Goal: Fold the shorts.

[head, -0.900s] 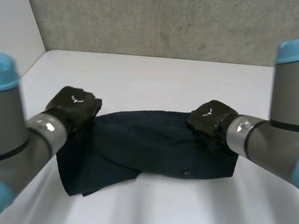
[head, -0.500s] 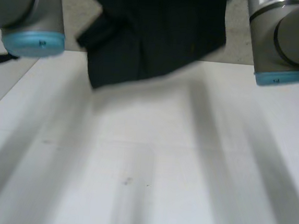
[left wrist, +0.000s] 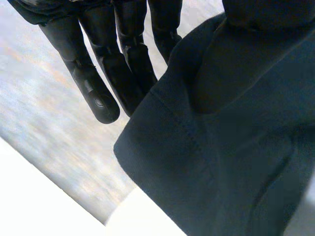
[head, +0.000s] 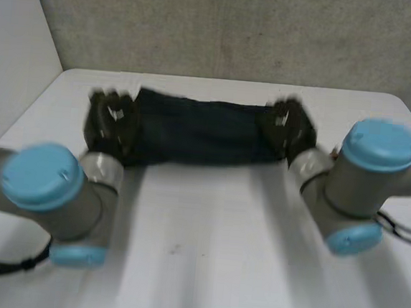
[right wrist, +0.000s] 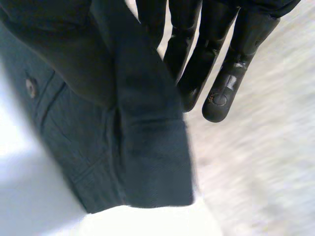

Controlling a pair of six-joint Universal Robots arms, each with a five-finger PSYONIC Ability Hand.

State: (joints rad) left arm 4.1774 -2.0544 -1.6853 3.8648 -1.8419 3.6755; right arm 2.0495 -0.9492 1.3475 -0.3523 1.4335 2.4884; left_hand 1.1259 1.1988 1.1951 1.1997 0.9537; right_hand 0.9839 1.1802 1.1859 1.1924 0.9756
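dark navy shorts span a wide band over the bench; left robot hand pinches one end, right robot hand the other.

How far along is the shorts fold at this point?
Done: the shorts already look doubled into a narrow band. In hand: the left hand and right hand each pinch one end, stretching it over the far side of the table. Left: laying it flat, any further fold, and letting go.
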